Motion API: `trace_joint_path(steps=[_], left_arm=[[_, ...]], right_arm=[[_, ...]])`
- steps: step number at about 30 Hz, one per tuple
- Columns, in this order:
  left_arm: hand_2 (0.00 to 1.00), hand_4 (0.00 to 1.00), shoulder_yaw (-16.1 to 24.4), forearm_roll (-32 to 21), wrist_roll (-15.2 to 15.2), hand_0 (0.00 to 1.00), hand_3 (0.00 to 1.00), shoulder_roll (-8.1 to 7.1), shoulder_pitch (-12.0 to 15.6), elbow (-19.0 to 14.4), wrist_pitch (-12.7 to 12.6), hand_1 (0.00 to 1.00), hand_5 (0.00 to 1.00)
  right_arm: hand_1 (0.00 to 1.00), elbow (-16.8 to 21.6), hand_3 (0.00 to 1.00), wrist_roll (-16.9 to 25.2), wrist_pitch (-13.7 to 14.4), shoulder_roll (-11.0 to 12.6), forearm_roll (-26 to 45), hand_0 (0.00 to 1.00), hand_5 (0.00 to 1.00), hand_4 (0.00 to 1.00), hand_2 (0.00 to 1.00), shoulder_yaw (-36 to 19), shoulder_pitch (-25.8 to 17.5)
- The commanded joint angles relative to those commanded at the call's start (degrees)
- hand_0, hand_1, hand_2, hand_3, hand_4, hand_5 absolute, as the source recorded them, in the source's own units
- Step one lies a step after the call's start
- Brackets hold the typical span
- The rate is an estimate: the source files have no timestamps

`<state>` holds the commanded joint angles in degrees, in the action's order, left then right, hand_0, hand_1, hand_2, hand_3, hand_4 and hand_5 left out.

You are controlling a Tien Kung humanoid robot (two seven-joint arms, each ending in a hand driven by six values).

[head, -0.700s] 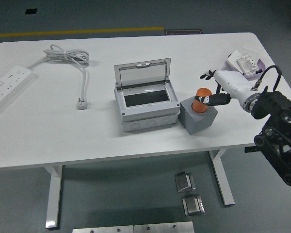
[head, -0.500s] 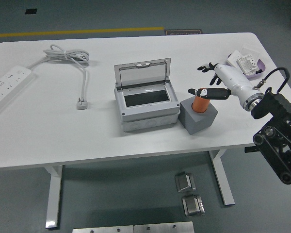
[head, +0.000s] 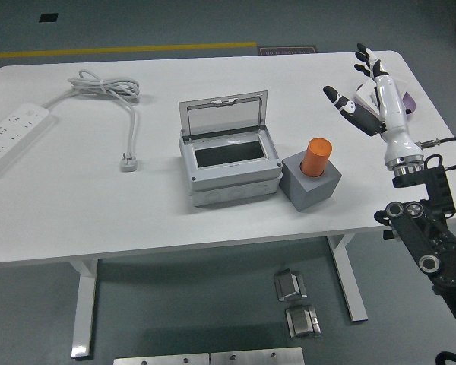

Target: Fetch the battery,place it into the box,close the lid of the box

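Observation:
An orange cylindrical battery stands upright in a grey block holder right of the box. The grey box sits mid-table with its clear lid raised at the back and a dark interior showing. My right hand is lifted well above and to the right of the battery, fingers spread, holding nothing. The left arm does not show.
A white power strip lies at the far left with its coiled cable and plug. A small white and purple packet lies behind my right hand near the table's right edge. Metal parts lie on the floor below.
My right hand has let go of the battery top and swung up and to the right, away from the holder. The battery stays upright in its block.

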<state>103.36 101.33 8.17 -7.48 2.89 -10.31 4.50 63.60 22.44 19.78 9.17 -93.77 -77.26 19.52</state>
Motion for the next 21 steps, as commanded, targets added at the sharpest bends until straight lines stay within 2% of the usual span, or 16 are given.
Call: trace_joint_path(steps=[2, 3, 8, 9, 13, 21], left_arm=[[0.673, 0.687, 0.1, 0.1, 0.0, 0.629, 0.696, 0.00, -0.1, 0.0, 0.0, 0.675, 0.151], [0.673, 0.687, 0.1, 0.1, 0.0, 0.629, 0.696, 0.00, -0.1, 0.0, 0.0, 0.674, 0.151], [0.673, 0.687, 0.1, 0.4, 0.1, 0.629, 0.696, 0.02, -0.3, 0.0, 0.0, 0.674, 0.151], [0.674, 0.687, 0.1, 0.4, 0.1, 0.629, 0.696, 0.04, -0.3, 0.0, 0.0, 0.674, 0.150], [0.674, 0.687, 0.1, 0.5, 0.0, 0.629, 0.696, 0.14, -0.4, 0.0, 0.0, 0.674, 0.150], [0.673, 0.683, -0.1, 0.6, 0.2, 0.629, 0.694, 0.44, -0.3, 0.0, 0.1, 0.675, 0.150]], right_arm=[[0.735, -2.0, 0.898, 1.8, -0.6, -0.7, 3.3, 0.795, 0.998, 0.998, 0.808, -0.3, -0.2], [0.678, -2.9, 0.815, 2.5, -1.0, -1.1, 5.1, 0.743, 0.998, 0.998, 0.740, -0.4, -0.4], [0.678, -5.7, 0.815, 4.6, -3.3, -2.4, 12.4, 0.743, 0.998, 0.998, 0.740, -0.2, -0.7], [0.643, -6.0, 0.749, 4.9, -3.6, -2.6, 13.5, 0.702, 0.998, 0.998, 0.684, -0.2, -0.7], [0.643, -7.5, 0.749, 6.0, -4.3, -3.6, 17.9, 0.702, 0.998, 0.998, 0.684, 0.3, -0.6], [0.629, -12.5, 0.705, 7.1, -5.2, -4.6, 21.6, 0.686, 0.998, 0.998, 0.679, 3.3, 1.4]])
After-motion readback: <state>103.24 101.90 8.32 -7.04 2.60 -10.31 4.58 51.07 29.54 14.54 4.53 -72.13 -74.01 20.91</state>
